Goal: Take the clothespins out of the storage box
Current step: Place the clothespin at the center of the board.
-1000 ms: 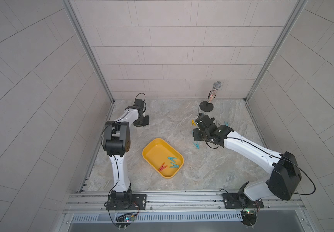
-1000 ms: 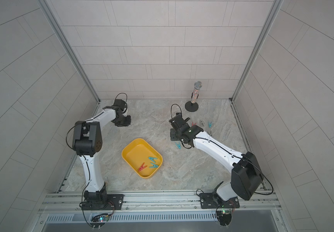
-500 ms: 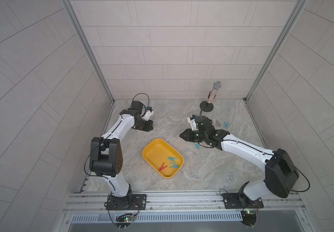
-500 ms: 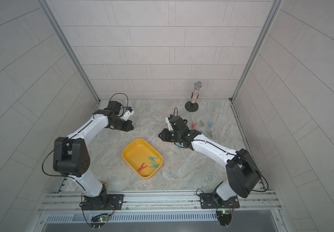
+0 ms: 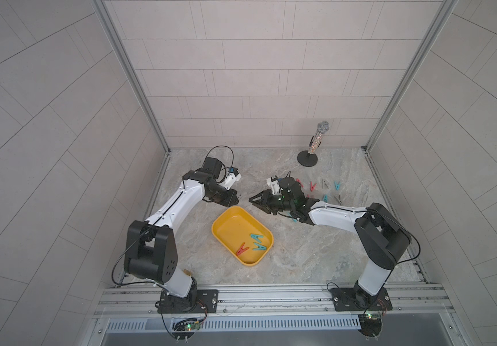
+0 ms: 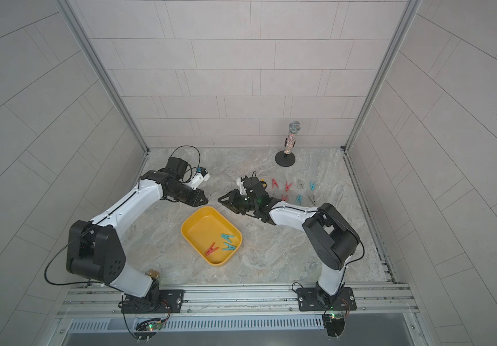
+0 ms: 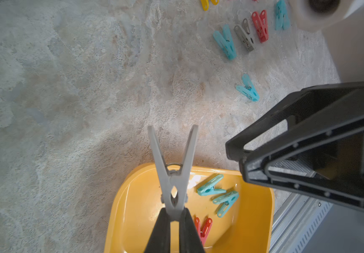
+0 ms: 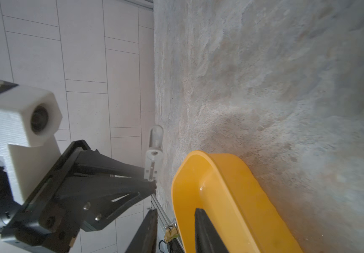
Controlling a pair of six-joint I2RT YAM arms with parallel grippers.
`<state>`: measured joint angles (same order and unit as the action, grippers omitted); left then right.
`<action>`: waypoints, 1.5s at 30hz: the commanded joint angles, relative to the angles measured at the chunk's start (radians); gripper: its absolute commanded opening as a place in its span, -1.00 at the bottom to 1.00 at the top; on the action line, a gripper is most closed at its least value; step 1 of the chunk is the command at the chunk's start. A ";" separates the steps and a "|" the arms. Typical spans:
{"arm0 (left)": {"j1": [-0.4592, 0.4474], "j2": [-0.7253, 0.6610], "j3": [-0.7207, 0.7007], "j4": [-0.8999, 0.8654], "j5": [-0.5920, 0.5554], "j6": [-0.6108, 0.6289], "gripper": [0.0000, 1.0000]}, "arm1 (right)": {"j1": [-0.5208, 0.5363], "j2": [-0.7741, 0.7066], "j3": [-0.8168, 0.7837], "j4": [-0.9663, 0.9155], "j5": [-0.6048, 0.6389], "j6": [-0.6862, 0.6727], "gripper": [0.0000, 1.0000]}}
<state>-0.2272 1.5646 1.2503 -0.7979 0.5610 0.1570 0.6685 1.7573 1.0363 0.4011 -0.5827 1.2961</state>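
Both grippers now sit closer: left gripper [image 7: 174, 215] clamps a grey clothespin [image 7: 173, 175] near the storage box [image 5: 215, 227] rim; right gripper [image 5: 252, 200], parted and empty, faces it across bare floor [image 5: 286, 248].

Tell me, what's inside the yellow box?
Three clothespins lie inside the yellow box: two teal and one red, close together near one end. The rest of its floor is bare. In both top views nothing covers it.

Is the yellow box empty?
No, two teal pegs and a red peg lie in the box.
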 commanded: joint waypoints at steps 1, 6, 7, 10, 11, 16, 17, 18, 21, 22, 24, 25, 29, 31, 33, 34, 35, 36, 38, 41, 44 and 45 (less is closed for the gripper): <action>-0.006 -0.025 0.005 -0.015 0.015 -0.014 -0.80 | 0.003 0.013 0.040 0.059 0.008 0.040 -0.35; -0.012 -0.040 0.007 -0.015 0.027 -0.027 -0.79 | 0.005 0.057 0.076 0.069 0.017 0.066 -0.34; -0.011 -0.043 0.008 -0.015 0.029 -0.031 -0.79 | 0.005 0.064 0.086 0.062 0.021 0.067 -0.34; -0.013 -0.046 0.012 -0.015 0.027 -0.037 -0.79 | 0.005 0.084 0.115 0.031 0.029 0.067 -0.33; -0.012 -0.046 0.013 -0.015 0.027 -0.039 -0.79 | 0.006 0.087 0.119 0.024 0.032 0.066 -0.33; -0.015 -0.056 0.012 -0.015 0.034 -0.044 -0.79 | 0.011 0.115 0.156 -0.006 0.032 0.059 -0.33; -0.014 -0.055 0.012 -0.015 0.036 -0.044 -0.79 | 0.012 0.120 0.161 0.000 0.030 0.061 -0.33; -0.015 -0.055 0.011 -0.015 0.037 -0.044 -0.79 | 0.013 0.126 0.167 0.004 0.029 0.062 -0.33; -0.017 -0.053 0.011 -0.015 0.041 -0.046 -0.79 | 0.016 0.141 0.191 -0.001 0.026 0.062 -0.33; -0.019 -0.053 0.011 -0.015 0.044 -0.048 -0.79 | 0.017 0.145 0.199 -0.006 0.023 0.062 -0.33; -0.019 -0.052 0.011 -0.014 0.044 -0.048 -0.79 | 0.022 0.155 0.213 -0.017 0.022 0.063 -0.33; -0.018 -0.050 0.011 -0.013 0.045 -0.050 -0.79 | 0.024 0.162 0.218 -0.019 0.021 0.064 -0.33; -0.021 -0.048 0.015 -0.011 0.045 -0.051 -0.79 | 0.033 0.178 0.227 -0.021 0.022 0.072 -0.34; -0.021 -0.048 0.015 -0.009 0.046 -0.054 -0.79 | 0.036 0.184 0.225 -0.013 0.023 0.080 -0.39; -0.021 -0.048 0.013 -0.009 0.048 -0.054 -0.79 | 0.036 0.189 0.224 -0.002 0.023 0.087 -0.45; -0.021 -0.048 0.012 -0.009 0.049 -0.054 -0.79 | 0.036 0.191 0.222 0.003 0.023 0.090 -0.50; -0.021 -0.049 0.011 -0.009 0.048 -0.055 -0.79 | 0.036 0.191 0.222 0.007 0.023 0.093 -0.54; -0.022 -0.049 0.010 -0.009 0.050 -0.053 -0.79 | 0.036 0.191 0.219 0.013 0.025 0.096 -0.60; -0.023 -0.052 0.009 -0.009 0.049 -0.053 -0.75 | 0.036 0.191 0.212 0.024 0.027 0.104 -0.72; -0.023 -0.053 0.010 -0.009 0.042 -0.055 -0.58 | 0.036 0.185 0.205 0.034 0.026 0.112 -0.82; -0.023 -0.054 0.020 -0.018 0.035 -0.051 0.04 | 0.030 0.174 0.195 0.042 0.025 0.113 -0.89; -0.021 -0.055 0.027 -0.027 0.033 -0.046 0.25 | 0.024 0.167 0.189 0.042 0.026 0.111 -0.91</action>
<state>-0.2447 1.5360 1.2514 -0.8009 0.5972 0.1059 0.6991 1.9373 1.2434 0.4221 -0.5598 1.4044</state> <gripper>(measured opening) 0.566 0.162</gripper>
